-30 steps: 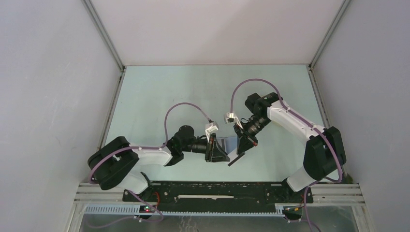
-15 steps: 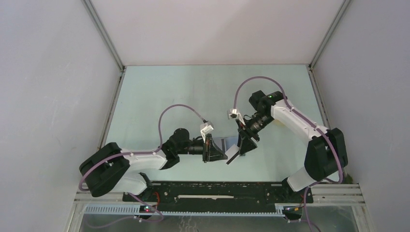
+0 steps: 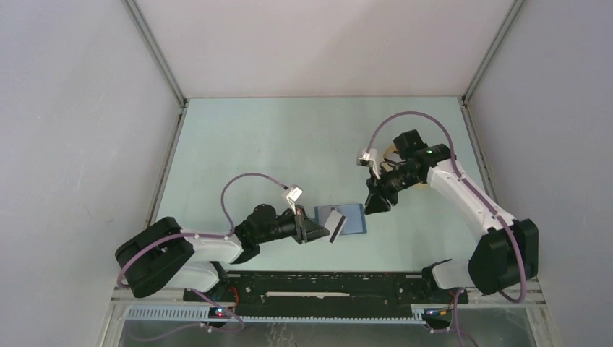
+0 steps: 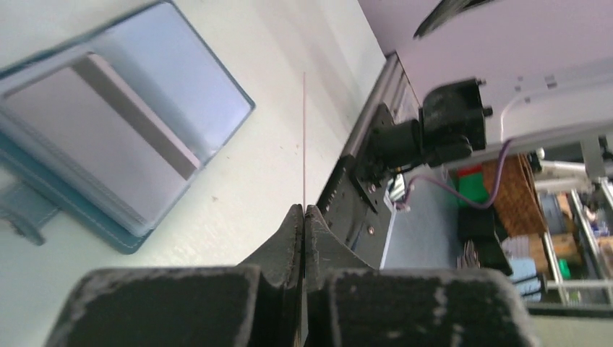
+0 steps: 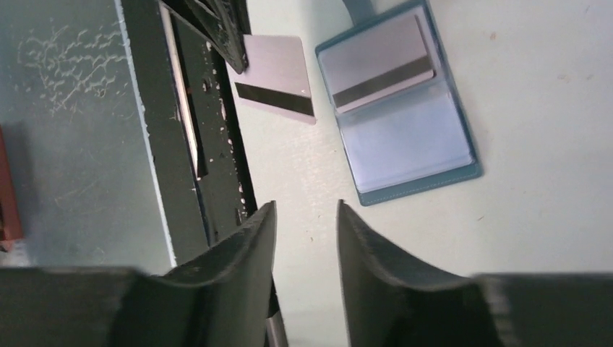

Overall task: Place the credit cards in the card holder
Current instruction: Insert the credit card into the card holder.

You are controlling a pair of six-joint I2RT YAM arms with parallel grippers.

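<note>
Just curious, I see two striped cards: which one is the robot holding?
The free card outside the blue wallet, pinched by the left end effector; the slotted card sits tucked inside the wallet.

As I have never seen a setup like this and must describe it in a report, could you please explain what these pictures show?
These are two robot arms bolted at the near edge of a pale table. The wide picture is taken by a fixed camera above and behind them, with the left arm on the left and the right arm on the right. The other two come from a small camera on each wrist. On the table lies an open blue card holder, with one striped card already in a slot. The left arm's fingers are shut on a second card, grey with a dark stripe, held near the holder; the left wrist view shows it edge-on as a thin line. The right arm's fingers are open and hold nothing.
</note>
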